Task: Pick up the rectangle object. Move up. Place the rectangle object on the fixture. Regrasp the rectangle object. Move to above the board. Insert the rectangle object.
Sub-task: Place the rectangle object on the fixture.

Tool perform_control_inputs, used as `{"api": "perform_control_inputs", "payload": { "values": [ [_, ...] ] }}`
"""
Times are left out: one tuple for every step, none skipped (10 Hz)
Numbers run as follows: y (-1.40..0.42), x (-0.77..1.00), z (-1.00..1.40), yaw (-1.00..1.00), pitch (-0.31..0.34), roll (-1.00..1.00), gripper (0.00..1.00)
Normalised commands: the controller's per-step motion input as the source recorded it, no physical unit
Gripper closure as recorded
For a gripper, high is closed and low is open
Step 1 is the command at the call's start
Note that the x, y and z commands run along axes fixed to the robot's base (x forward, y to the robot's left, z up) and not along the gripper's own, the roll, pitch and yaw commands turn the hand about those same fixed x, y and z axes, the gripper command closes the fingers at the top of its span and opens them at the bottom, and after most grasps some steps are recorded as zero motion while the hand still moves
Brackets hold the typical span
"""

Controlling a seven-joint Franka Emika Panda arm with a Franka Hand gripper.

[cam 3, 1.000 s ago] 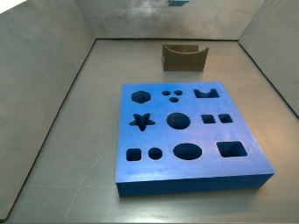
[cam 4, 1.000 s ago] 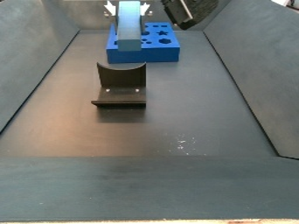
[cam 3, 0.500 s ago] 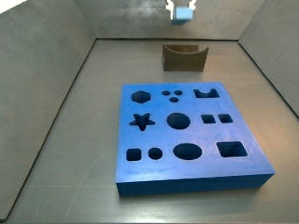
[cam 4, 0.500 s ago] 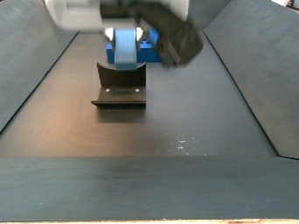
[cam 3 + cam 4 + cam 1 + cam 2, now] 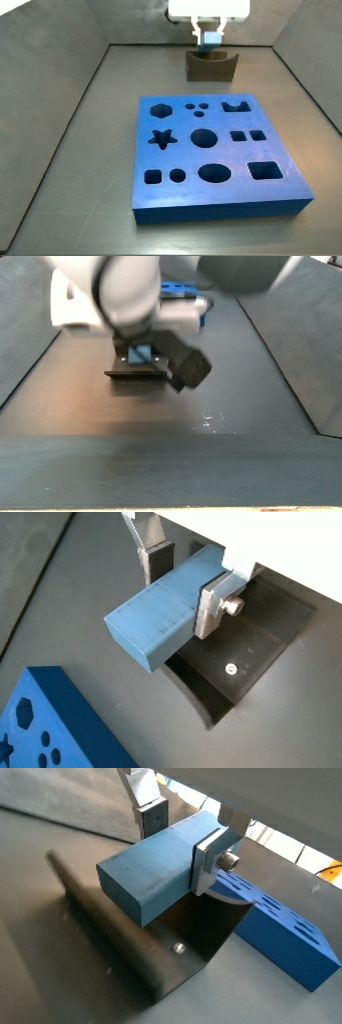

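In both wrist views the gripper [image 5: 181, 580] is clamped on the rectangle object [image 5: 163, 607], its silver fingers [image 5: 210, 856] pressing the block's long sides just above the fixture [image 5: 140, 958]; the board [image 5: 285, 932] lies beyond. In a side view the gripper [image 5: 209, 38] hangs over the fixture [image 5: 210, 67], well behind the board [image 5: 217, 150]; in my judgement the placing step is in hand, and lowering squarely into the notch comes next.

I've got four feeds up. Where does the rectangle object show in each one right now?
Wrist view: rectangle object central, clamped in the pincer over the fixture.
Wrist view: central, fixture beneath.
Side view: top centre, just above the fixture.
Side view: small blue patch, mostly hidden by the arm.
Shared landmark: the fixture.
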Motion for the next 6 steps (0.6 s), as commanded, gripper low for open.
{"api": "perform_control_inputs", "payload": {
  "values": [
    [0.09, 0.21, -0.64, -0.16, 0.175, -0.81, 1.0],
    [0.08, 0.18, -0.49, -0.16, 0.139, -0.61, 1.0],
    [0.12, 0.13, -0.41, -0.15, 0.101, -0.42, 1.0],
    [0.15, 0.08, -0.37, -0.14, 0.03, -0.31, 1.0],
    [0.15, 0.08, -0.36, -0.13, 0.009, -0.28, 1.0],
    [0.0, 0.0, 0.0, 0.0, 0.0, 0.0, 0.0]
  ]
}}
